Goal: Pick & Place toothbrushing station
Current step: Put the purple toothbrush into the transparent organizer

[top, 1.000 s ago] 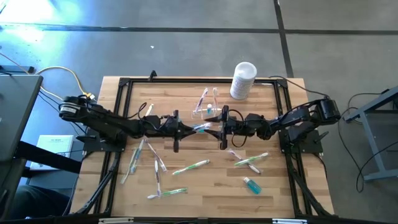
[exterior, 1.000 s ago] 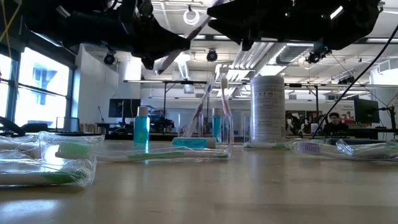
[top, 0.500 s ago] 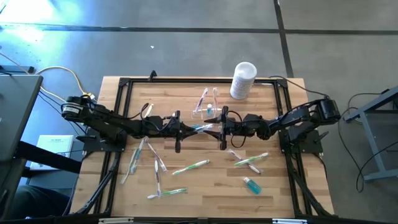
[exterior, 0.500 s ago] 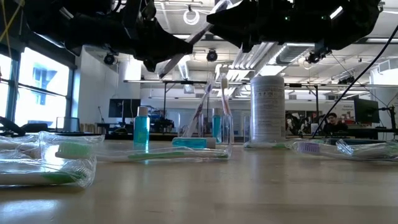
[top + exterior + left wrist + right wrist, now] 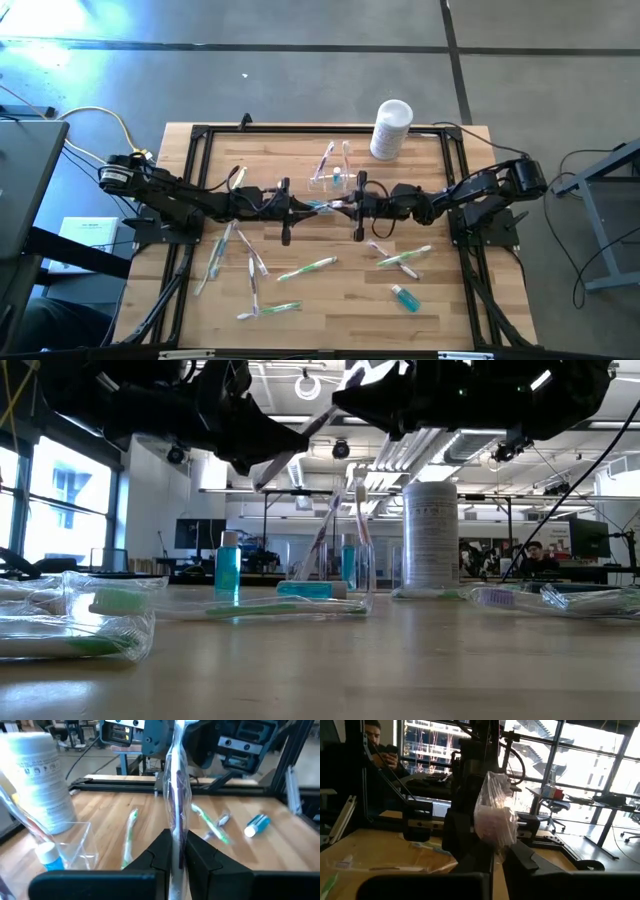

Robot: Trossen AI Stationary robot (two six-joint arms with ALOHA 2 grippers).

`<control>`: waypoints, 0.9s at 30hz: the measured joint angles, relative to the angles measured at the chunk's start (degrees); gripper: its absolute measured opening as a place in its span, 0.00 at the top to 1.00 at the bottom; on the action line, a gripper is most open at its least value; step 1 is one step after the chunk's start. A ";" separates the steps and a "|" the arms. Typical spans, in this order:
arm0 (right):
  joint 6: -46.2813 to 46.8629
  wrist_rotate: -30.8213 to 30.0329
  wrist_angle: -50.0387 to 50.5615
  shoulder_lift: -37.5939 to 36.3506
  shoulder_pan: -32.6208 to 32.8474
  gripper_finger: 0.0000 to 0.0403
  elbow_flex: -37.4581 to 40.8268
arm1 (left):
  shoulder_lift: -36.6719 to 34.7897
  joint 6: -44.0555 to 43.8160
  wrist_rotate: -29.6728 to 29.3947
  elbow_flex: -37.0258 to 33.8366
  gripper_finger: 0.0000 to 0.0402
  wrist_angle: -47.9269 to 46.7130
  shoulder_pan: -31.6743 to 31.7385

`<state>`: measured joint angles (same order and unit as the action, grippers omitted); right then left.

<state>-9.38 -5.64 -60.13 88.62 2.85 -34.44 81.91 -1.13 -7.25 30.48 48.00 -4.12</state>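
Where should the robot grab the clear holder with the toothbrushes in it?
Probably pinch across the flat walls of the clear holder, low down, coming in level from the side. It stands upright on the table, and two toothbrushes stick out of its top, so a straight-down approach would likely bump them.

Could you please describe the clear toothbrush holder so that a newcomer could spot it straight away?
Start at the tall white container on the table's far edge. The clear holder stands nearer the middle, beside it. Unlike the wrapped toothbrushes lying flat, it holds two brushes upright.
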 joint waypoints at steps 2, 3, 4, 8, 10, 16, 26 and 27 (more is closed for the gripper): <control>-0.31 0.04 0.29 0.00 0.02 0.96 0.00 | 0.00 1.43 0.02 0.00 0.91 -0.47 0.00; -0.32 0.01 0.27 0.00 0.03 0.96 0.00 | 0.00 1.64 0.04 0.00 0.90 -0.51 0.00; -0.32 -0.03 0.27 0.00 0.04 0.96 0.00 | 0.00 1.56 0.04 0.00 0.89 -0.56 0.00; -0.32 0.07 0.34 0.00 0.04 0.97 0.00 | 0.00 3.48 2.86 -0.04 0.82 -0.90 0.00; -0.32 0.20 0.36 0.00 0.09 0.97 0.00 | 0.00 4.23 4.56 -0.04 0.76 -0.88 0.00; -0.65 -4.55 3.12 -0.04 0.23 0.97 0.00 | 0.00 4.34 -0.67 -0.04 0.56 -1.23 -0.01; -1.58 -16.91 20.58 -8.83 3.24 0.97 0.02 | 0.00 2.88 -2.17 -0.07 0.45 -6.78 -0.04; -1.69 -18.77 22.98 -10.73 3.80 0.97 0.02 | 0.00 2.17 -2.18 -0.07 0.45 -7.22 -0.04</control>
<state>-11.07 -24.41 -37.15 77.89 6.65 -34.41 81.91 1.04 -9.42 30.41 40.78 -4.16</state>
